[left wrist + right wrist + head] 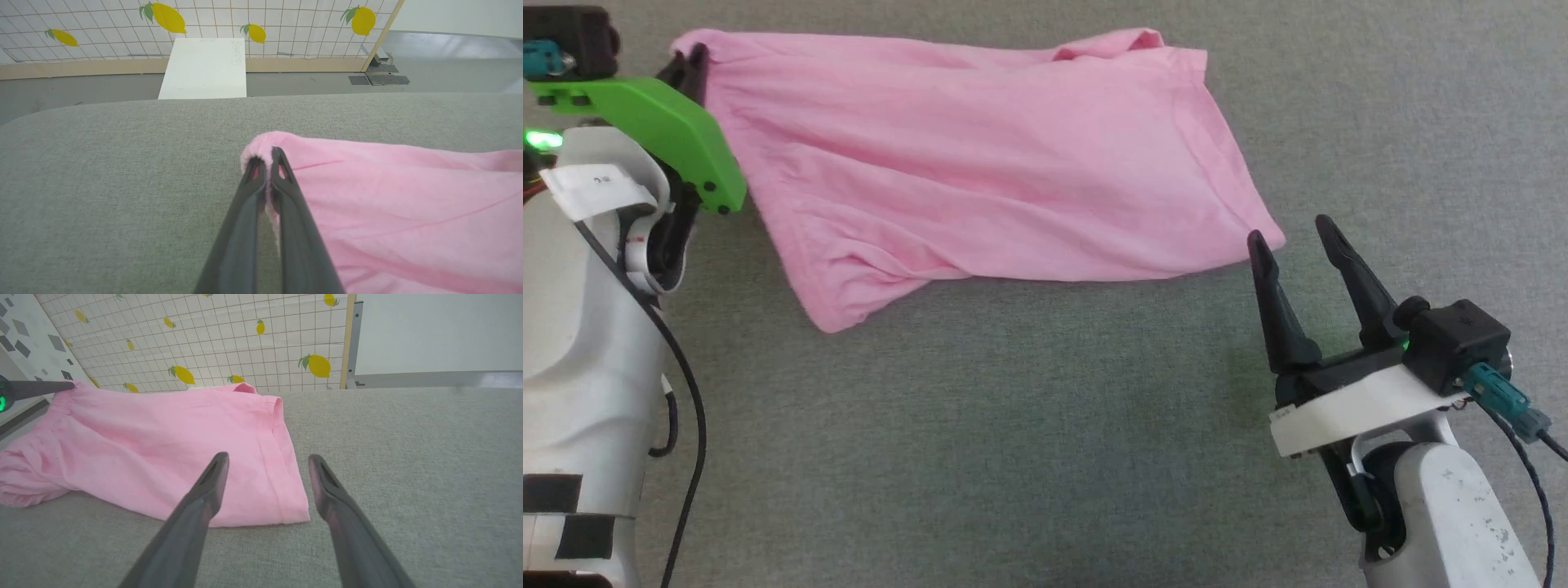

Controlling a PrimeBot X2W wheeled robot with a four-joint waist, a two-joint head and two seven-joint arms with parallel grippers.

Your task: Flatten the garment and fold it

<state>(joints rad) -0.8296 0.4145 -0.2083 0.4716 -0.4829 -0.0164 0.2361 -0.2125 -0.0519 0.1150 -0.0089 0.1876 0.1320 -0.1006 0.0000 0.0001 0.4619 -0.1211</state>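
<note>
The light pink shorts [980, 163] lie spread and wrinkled across the grey cloth table [1013, 425], a hemmed leg edge at the right. My left gripper [690, 61] is shut on the shorts' far left corner, the gathered waistband end; in the left wrist view the fabric [388, 204] bunches between the closed fingers [266, 161]. My right gripper [1286, 233] stands open just off the shorts' near right corner, its left fingertip [1255, 239] well above that corner. In the right wrist view the corner [294, 512] lies between the spread fingers [265, 459].
Grey table surface runs wide in front of and to the right of the shorts [408, 457]. Beyond the table's far edge stand a lemon-patterned tiled wall [286, 24] and a white board [204, 67] leaning against it.
</note>
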